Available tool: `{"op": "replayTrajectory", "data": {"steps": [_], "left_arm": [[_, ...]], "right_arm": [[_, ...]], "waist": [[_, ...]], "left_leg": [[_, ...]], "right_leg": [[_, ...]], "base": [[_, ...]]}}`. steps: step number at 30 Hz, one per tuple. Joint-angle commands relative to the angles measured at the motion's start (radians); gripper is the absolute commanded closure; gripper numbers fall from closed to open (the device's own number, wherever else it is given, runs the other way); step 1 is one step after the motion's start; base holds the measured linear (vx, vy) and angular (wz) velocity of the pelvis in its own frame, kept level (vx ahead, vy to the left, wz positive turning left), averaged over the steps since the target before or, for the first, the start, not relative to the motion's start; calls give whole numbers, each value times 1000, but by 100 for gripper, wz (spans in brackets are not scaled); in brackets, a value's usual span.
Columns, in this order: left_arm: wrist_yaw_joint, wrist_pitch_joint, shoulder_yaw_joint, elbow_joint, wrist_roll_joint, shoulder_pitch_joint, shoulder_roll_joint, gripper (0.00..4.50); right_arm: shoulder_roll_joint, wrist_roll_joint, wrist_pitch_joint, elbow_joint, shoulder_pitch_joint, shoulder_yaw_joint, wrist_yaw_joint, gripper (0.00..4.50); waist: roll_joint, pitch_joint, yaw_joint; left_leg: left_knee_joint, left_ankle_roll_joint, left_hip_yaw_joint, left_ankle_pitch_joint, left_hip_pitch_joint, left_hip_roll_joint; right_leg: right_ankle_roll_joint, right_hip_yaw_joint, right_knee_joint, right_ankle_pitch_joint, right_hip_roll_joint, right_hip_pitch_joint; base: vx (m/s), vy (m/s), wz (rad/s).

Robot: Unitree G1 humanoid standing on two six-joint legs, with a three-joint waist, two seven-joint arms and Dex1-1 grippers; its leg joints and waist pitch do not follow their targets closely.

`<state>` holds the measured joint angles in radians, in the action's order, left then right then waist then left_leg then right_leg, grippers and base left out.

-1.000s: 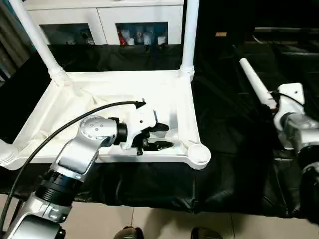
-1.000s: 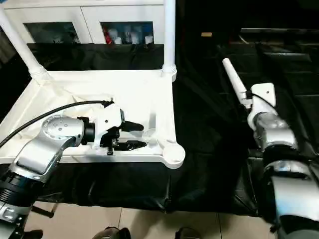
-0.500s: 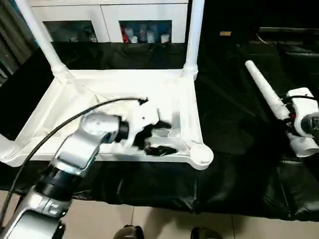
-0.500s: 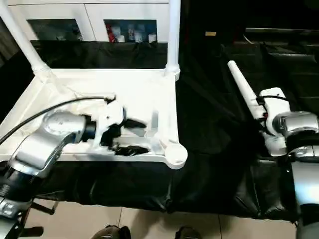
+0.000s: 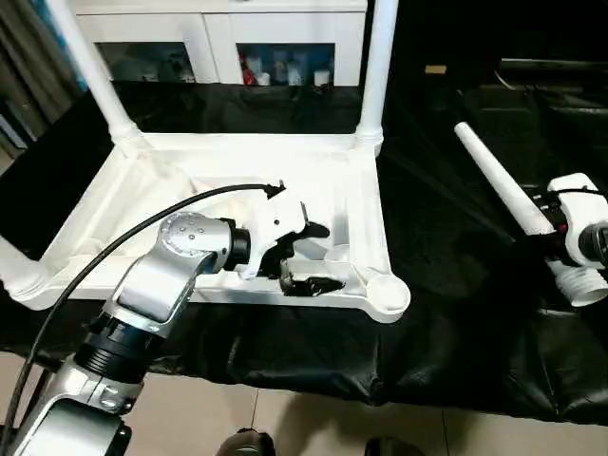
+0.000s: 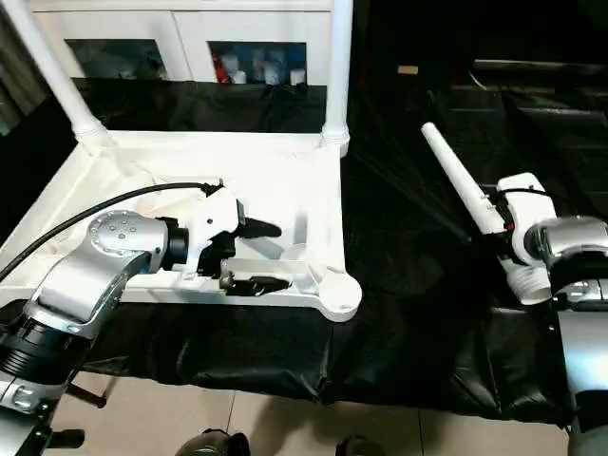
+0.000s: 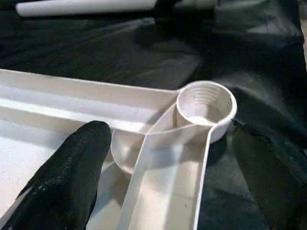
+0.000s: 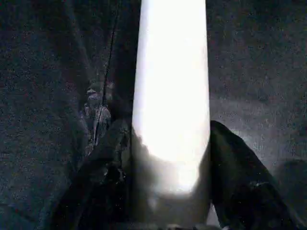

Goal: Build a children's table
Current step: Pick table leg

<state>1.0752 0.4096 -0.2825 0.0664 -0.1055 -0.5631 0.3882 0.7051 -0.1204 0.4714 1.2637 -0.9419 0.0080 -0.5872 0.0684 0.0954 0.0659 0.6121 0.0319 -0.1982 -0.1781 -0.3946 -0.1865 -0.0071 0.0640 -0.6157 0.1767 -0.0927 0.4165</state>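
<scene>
So the children's table (image 5: 237, 171) is lying upside down on a surface covered in black cloth (image 5: 446, 313), ribbed underside facing up. Two legs are screwed in at the far corners: the far-left leg (image 5: 90, 71) leans a bit, and the far-right leg (image 5: 378, 66) stands pretty much upright. The near-left corner has a leg in it too, mostly out of view.

The left claw (image 5: 306, 256) is inside the tabletop frame, right by the near-right corner socket (image 7: 206, 103), which is empty, and you can see the threads inside it in the left wrist view. Its fingers (image 7: 72, 167) are spread wide and not pinching anything, one on each side of the rib that runs to that socket.

Off to the right, well apart from the tabletop, the loose leg (image 5: 499, 185) lies on the cloth. The right claw (image 8: 165, 167) has its fingers on either side of the leg near its threaded end; they look to be touching it, but I can't tell if the grip is firm.

A white cabinet (image 5: 228, 38) with glass doors sits behind it all.
</scene>
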Motion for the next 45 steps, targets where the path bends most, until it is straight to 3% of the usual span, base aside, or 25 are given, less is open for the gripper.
{"op": "replayTrajectory", "data": {"steps": [1, 3, 5, 10, 11, 12, 13, 14, 15, 16, 17, 18, 19, 20, 21, 25, 26, 27, 28, 31, 32, 37, 38, 41, 45], "left_arm": [[-26, -10, 17, 19, -12, -4, -11, 0], [-56, -20, 26, 38, -11, -8, -34, 0], [-140, -35, 57, 70, -9, -18, -84, 0], [-243, 3, 104, 98, -23, -42, -148, 0], [-291, 34, 117, 108, -21, -53, -174, 0], [-291, 34, 117, 108, -21, -53, -174, 0], [-323, 92, 146, 103, -62, -61, -226, 0], [-331, 112, 155, 99, -78, -63, -243, 0], [-339, 126, 163, 93, -91, -64, -258, 0], [-355, 150, 181, 88, -116, -67, -282, 0], [-371, 175, 201, 84, -142, -71, -306, 0], [-371, 175, 201, 84, -142, -71, -306, 0], [-417, 224, 248, 80, -204, -83, -362, 0], [-418, 225, 248, 80, -204, -83, -363, 0], [-448, 254, 281, 78, -254, -92, -403, 0], [-474, 298, 318, 74, -321, -109, -450, 0], [-498, 345, 356, 60, -375, -119, -491, 0], [-498, 345, 356, 60, -375, -119, -491, 0], [-511, 399, 381, 36, -418, -123, -517, 0], [-518, 446, 392, 12, -459, -119, -533, 0], [-517, 451, 392, 8, -462, -117, -535, 0], [-525, 512, 406, -27, -547, -113, -560, 0], [-525, 512, 406, -27, -547, -113, -560, 0], [-527, 527, 392, -47, -556, -107, -560, 0], [-554, 540, 398, -52, -567, -106, -563, 0]], "right_arm": [[-3, 33, 16, 30, 25, -26, 9, 263], [-8, 61, 8, 26, 34, -54, 27, 266], [-18, 145, -15, 8, 43, -147, 65, 266], [-40, 301, -26, -46, 56, -319, 93, 266], [-60, 377, -25, -111, 79, -398, 60, 266], [-60, 377, -25, -111, 79, -398, 60, 266], [-118, 478, -15, -292, 157, -481, -10, 266], [-141, 511, -3, -363, 188, -504, -34, 266], [-165, 541, 3, -437, 222, -519, -54, 266], [-202, 587, 11, -545, 269, -539, -77, 266], [-236, 634, 26, -645, 312, -553, -98, 266], [-236, 634, 26, -645, 312, -553, -98, 266], [-300, 763, 110, -869, 418, -553, -127, 266], [-300, 764, 111, -871, 419, -553, -127, 267], [-338, 861, 171, -1020, 498, -534, -141, 267], [-363, 941, 206, -1157, 582, -484, -159, 267], [-387, 990, 236, -1272, 647, -447, -169, 267], [-387, 990, 236, -1272, 647, -447, -169, 267], [-409, 1022, 285, -1380, 697, -427, -167, 267], [-418, 1010, 320, -1452, 729, -389, -153, 267], [-418, 1006, 321, -1458, 733, -382, -151, 267], [-401, 990, 345, -1484, 733, -336, -115, 267], [-401, 990, 345, -1484, 733, -336, -115, 267], [-383, 996, 355, -1503, 736, -300, -110, 267], [-386, 990, 380, -1528, 741, -284, -103, 267]], "waist": [[-24, -100, 2], [-27, -100, 2], [-29, -101, 1], [-33, -101, -4], [-31, -101, -6], [-34, -99, -4], [-29, -100, -3], [-31, -101, 0], [-34, -107, 0], [-32, -108, 7], [-33, -110, 6], [-31, -112, 10], [-33, -109, 8], [-29, -109, 20], [-28, -110, 23], [-27, -102, 32], [-27, -100, 32], [-27, -99, 33], [-31, -97, 30], [-30, -95, 26], [-28, -93, 23], [-37, -89, 23], [-35, -89, 23], [-42, -91, 23], [-41, -92, 24]], "left_leg": [[-50, -83, 10, -123, 17, -34], [-48, -86, 9, -127, 16, -31], [-48, -82, 9, -142, 15, -32], [-46, -74, 10, -176, 14, -29], [-45, -73, 12, -179, 12, -28], [-44, -80, 9, -190, 15, -28], [-44, -86, 9, -182, 13, -25], [-44, -94, 6, -176, 15, -26], [-43, -109, 12, -140, 9, -28], [-43, -127, 9, -122, 13, -30], [-42, -131, 13, -112, 9, -30], [-43, -137, 11, -102, 11, -30], [-43, -141, 12, -90, 8, -30], [-43, -146, 12, -105, 15, -33], [-45, -142, 12, -104, 14, -33], [-53, -99, 15, -151, 15, -32], [-56, -80, 17, -167, 18, -32], [-58, -78, 19, -169, 18, -34], [-61, -77, 19, -167, 15, -33], [-69, -73, 25, -151, 8, -34], [-69, -62, 23, -167, 12, -33], [-70, -47, 21, -171, 12, -29], [-70, -46, 22, -163, 11, -29], [-69, -49, 21, -147, 9, -29], [-68, -53, 21, -130, 8, -29]], "right_leg": [[-326, -33, 56, 123, -42, -62], [-325, -33, 58, 120, -42, -62], [-317, -33, 60, 136, -42, -64], [-294, -30, 66, 191, -41, -65], [-287, -26, 66, 216, -42, -64], [-274, -28, 72, 235, -43, -62], [-262, -26, 73, 244, -41, -64], [-253, -29, 74, 231, -40, -63], [-258, -26, 64, 190, -40, -67], [-260, -29, 66, 159, -39, -62], [-267, -26, 60, 150, -40, -64], [-268, -27, 62, 139, -38, -63], [-272, -26, 61, 134, -36, -62], [-265, -28, 66, 151, -39, -59], [-253, -25, 70, 182, -36, -57], [-208, -25, 88, 305, -41, -51], [-189, -27, 93, 332, -44, -49], [-186, -28, 94, 334, -44, -48], [-182, -27, 95, 336, -44, -48], [-162, -25, 94, 334, -44, -50], [-151, -27, 101, 356, -45, -46], [-124, -30, 107, 396, -48, -46], [-122, -30, 105, 391, -48, -46], [-112, -31, 104, 375, -47, -48], [-122, -33, 100, 334, -46, -49]], "base": [[0, 0, 0], [0, 0, 0], [0, 0, 0], [0, 0, 0], [0, 0, 0], [0, 0, 0], [0, 0, 0], [0, 0, 0], [0, 0, 0], [0, 0, 0], [0, 0, 0], [0, 0, 0], [0, 0, 0], [0, 0, 0], [0, 0, 0], [0, 0, 0], [0, 0, 0], [0, 0, 0], [0, 0, 0], [0, 0, 0], [0, 0, 0], [0, 0, 0], [0, 0, 0], [0, 0, 0], [0, 0, 0]]}}
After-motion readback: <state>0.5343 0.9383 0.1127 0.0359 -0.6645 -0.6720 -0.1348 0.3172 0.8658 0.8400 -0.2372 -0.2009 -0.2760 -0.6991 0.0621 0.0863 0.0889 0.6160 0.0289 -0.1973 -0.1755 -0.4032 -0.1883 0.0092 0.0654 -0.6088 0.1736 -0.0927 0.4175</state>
